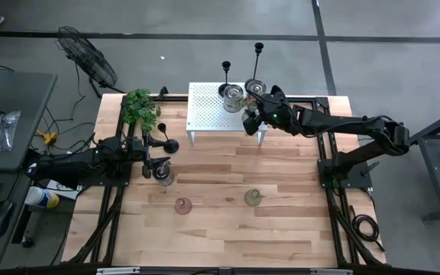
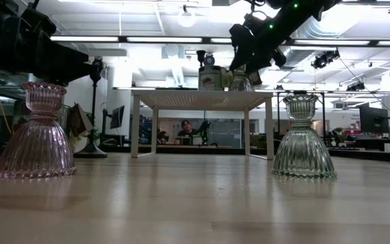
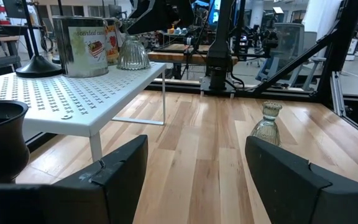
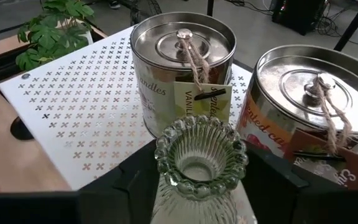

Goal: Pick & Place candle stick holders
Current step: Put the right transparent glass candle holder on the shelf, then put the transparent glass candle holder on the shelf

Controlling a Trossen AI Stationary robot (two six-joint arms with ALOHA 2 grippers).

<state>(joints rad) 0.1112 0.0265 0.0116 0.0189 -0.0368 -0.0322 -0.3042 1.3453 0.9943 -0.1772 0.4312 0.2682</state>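
Right hand around glass holder, above shelf

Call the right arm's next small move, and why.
Probably open the right tool and lift clear. Its fingers flank a clear glass holder on the white shelf, beside two candle tins. I can't tell whether its base is fully seated.

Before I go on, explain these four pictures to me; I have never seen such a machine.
Two dark robot arms work at a wooden table. One picture looks down from above, one level across the tabletop, and one comes from each arm's wrist. The right gripper is opening around a clear ribbed glass holder on the white perforated shelf, beside two candle tins. The left gripper is open near the table's left side. A pinkish holder and a greenish holder stand on the table.
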